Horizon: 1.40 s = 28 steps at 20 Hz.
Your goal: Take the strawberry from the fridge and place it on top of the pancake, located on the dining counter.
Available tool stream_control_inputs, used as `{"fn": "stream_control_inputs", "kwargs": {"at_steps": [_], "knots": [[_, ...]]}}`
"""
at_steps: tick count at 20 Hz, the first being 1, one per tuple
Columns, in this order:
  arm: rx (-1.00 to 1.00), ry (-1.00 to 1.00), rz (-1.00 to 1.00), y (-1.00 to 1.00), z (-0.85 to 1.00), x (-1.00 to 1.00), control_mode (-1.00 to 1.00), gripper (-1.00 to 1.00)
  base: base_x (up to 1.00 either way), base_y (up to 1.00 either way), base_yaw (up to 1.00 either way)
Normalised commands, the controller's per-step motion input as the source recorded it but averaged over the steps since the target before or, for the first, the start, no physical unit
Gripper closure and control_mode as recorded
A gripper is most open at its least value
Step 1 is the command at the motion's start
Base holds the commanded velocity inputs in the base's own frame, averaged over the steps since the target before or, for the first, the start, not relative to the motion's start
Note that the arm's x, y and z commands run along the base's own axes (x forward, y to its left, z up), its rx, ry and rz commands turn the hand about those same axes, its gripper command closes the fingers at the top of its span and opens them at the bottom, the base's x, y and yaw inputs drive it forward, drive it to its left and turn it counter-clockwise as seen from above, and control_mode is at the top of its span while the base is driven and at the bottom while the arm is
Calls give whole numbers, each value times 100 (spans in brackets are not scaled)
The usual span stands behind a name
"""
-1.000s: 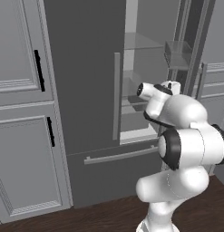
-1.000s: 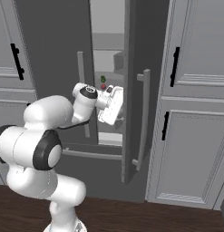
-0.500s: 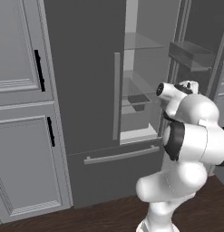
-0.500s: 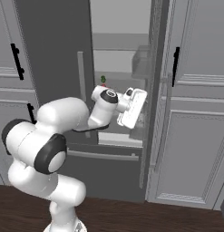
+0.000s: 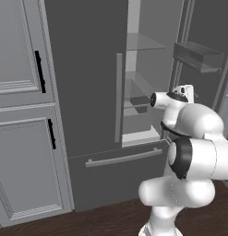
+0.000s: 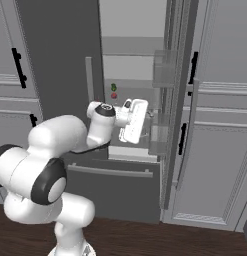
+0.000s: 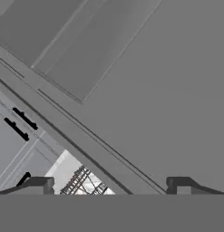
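Note:
The fridge [image 5: 87, 69] [image 6: 55, 50] has its left door closed and its right door [image 6: 180, 100] swung wide open. Inside on a shelf lies the strawberry [image 6: 114, 95], a tiny red dot just below a small dark green item [image 6: 113, 87]. My gripper [image 6: 148, 116] [image 5: 186, 90] hangs in the opening, right of the strawberry and near the open door's inner side. In the hand view the gripper [image 7: 111, 185] is open, its fingertips [image 7: 38, 183] wide apart with nothing between them. The pancake and the dining counter are out of view.
Light grey panelled cabinets with black handles flank the fridge [image 5: 23, 92] [image 6: 220, 125]. The open door carries clear bins [image 5: 198, 55] [image 6: 162, 70]. The bottom drawer's bar handle [image 5: 120, 159] [image 6: 110, 171] runs below the opening. Dark wood floor [image 6: 145, 240] lies in front.
The fridge's right door has swung from about half open to wide open. My hand has moved to the right along with it. The jaws stay open.

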Motion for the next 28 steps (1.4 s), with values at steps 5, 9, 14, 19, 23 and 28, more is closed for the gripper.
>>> {"fn": "stream_control_inputs", "kwargs": {"at_steps": [5, 9, 14, 19, 23, 28], "knots": [[5, 0, 5, 100, -12, 7, -100, -100, 0, 0, 0], [45, -4, 0, 100, -21, 6, -100, -100, 0, 0, 0], [55, -28, -6, 100, -8, 10, -100, -100, 0, 0, 0], [74, -49, -19, 84, -1, 12, -100, -100, 0, 0, 0], [86, -54, -14, 76, -9, 0, -100, -100, 0, 0, 0], [50, -83, -13, 85, 38, 4, -100, -100, 0, 0, 0]]}}
